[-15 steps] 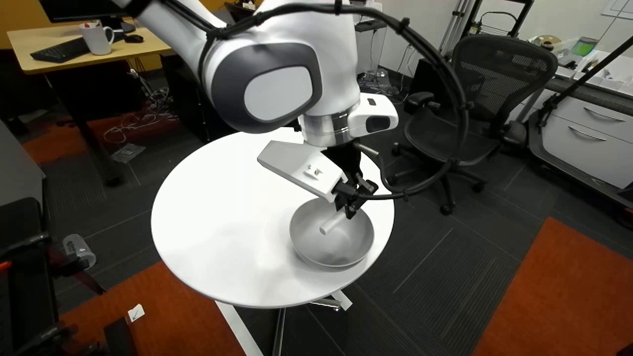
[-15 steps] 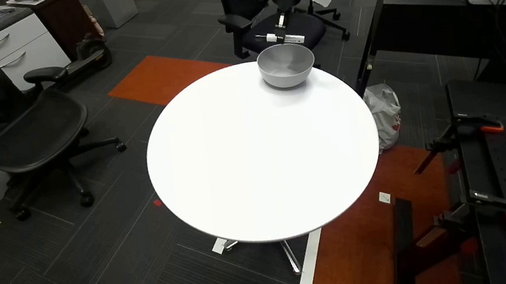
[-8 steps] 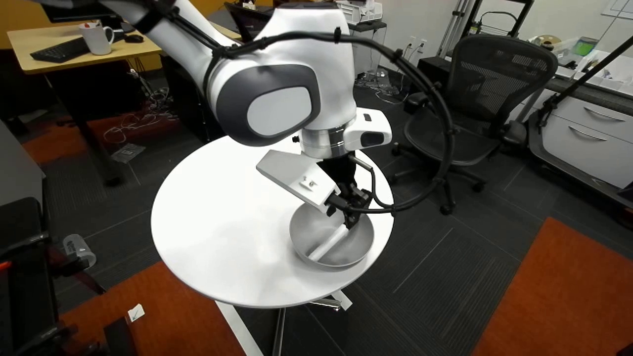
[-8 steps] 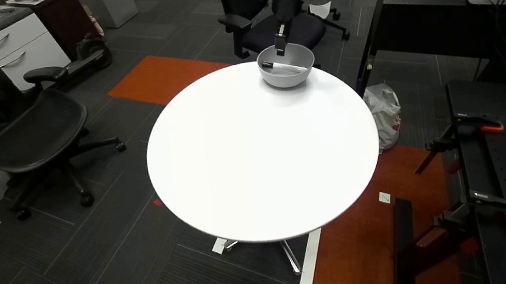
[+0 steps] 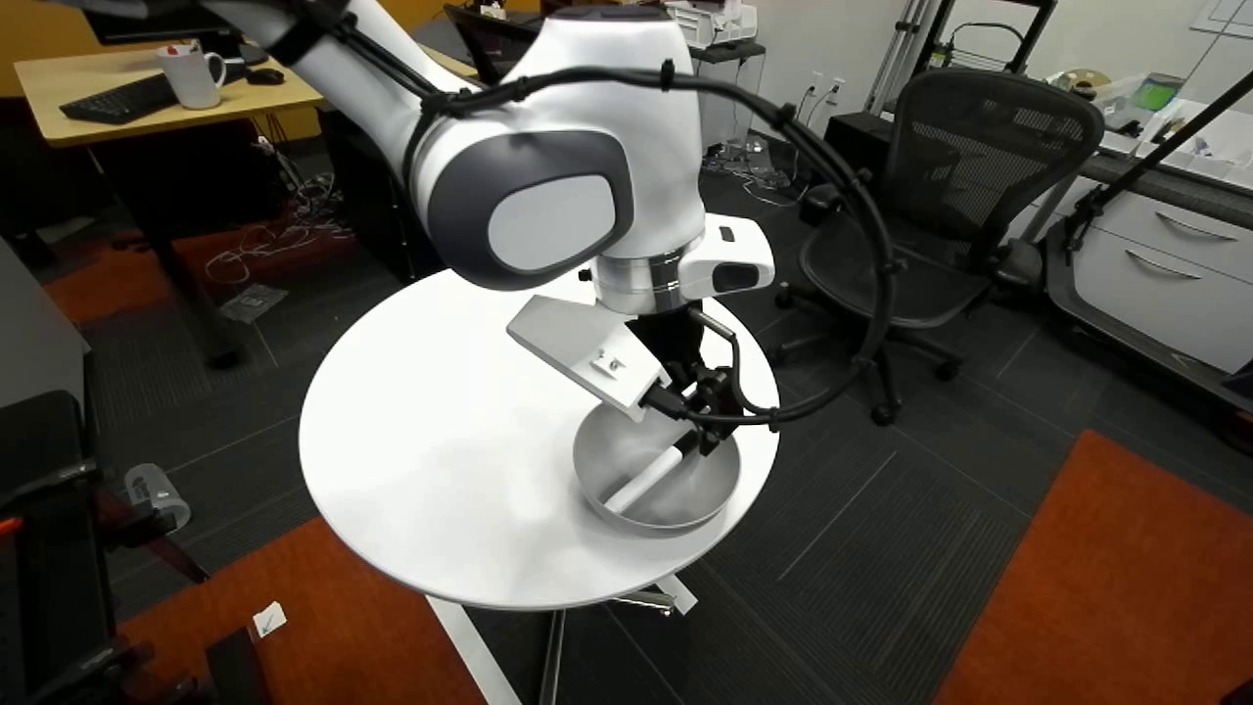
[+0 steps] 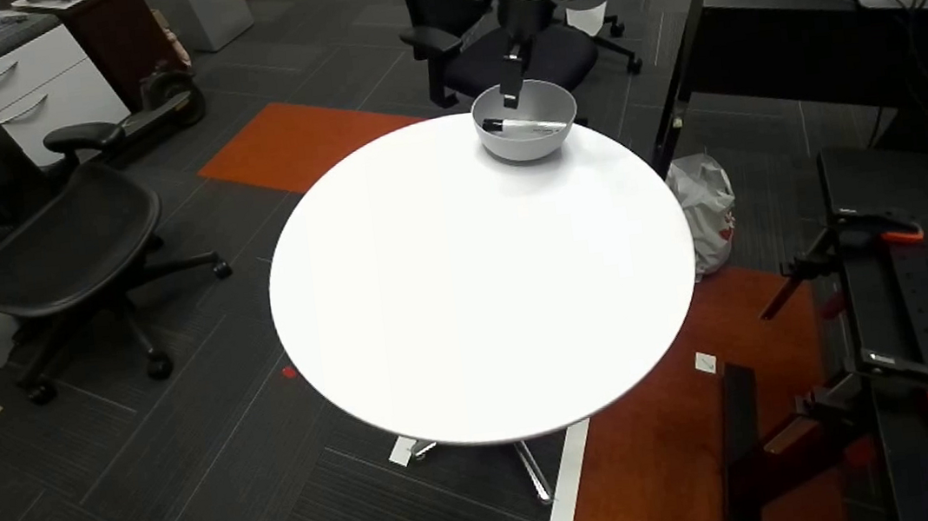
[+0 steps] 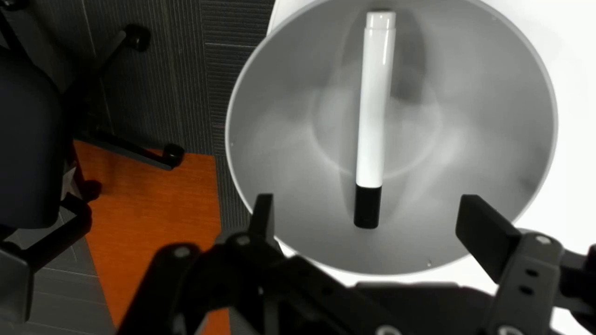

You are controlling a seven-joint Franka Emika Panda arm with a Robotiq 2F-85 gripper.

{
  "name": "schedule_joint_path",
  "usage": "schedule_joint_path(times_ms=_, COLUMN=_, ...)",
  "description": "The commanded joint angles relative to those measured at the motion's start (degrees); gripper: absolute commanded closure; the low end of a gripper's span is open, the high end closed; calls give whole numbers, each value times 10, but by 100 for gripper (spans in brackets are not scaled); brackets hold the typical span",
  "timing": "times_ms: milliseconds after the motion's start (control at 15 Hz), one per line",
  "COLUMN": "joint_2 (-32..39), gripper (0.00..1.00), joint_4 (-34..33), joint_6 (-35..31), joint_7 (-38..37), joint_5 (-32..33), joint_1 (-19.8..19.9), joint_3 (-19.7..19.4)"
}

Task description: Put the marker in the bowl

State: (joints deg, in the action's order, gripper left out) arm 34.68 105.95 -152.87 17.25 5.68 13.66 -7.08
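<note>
The marker (image 7: 374,107), a white barrel with a black end, lies inside the grey bowl (image 7: 284,149), as the wrist view shows. Both exterior views also show the marker (image 5: 646,482) resting in the bowl (image 6: 523,150). My gripper (image 7: 368,211) is open wide, its fingers (image 7: 486,232) on either side of the marker's black end and clear of it. In an exterior view the fingertips reach down over the bowl's far part, close to the marker's black end.
The bowl stands near the edge of a round white table (image 6: 475,277). A black office chair (image 5: 979,176) is beyond the table. Desks (image 5: 59,78) with a mug and keyboard stand in the background. A cable (image 5: 871,245) loops beside the arm.
One second ago my gripper held the marker above the bowl. It has since moved down and opened, and the marker has dropped into the bowl and settled there.
</note>
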Motion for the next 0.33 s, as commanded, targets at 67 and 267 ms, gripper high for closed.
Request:
schedule_joint_path(times_ms=67, joint_2=1, gripper=0, joint_4=-1, joint_6=-19, joint_7=-10, joint_5=-10, joint_1=10, joint_3=12)
schedule_joint_path(times_ms=267, joint_2=0, gripper=0, joint_4=0, joint_6=-2, joint_7=-3, joint_5=3, joint_1=5, joint_3=7)
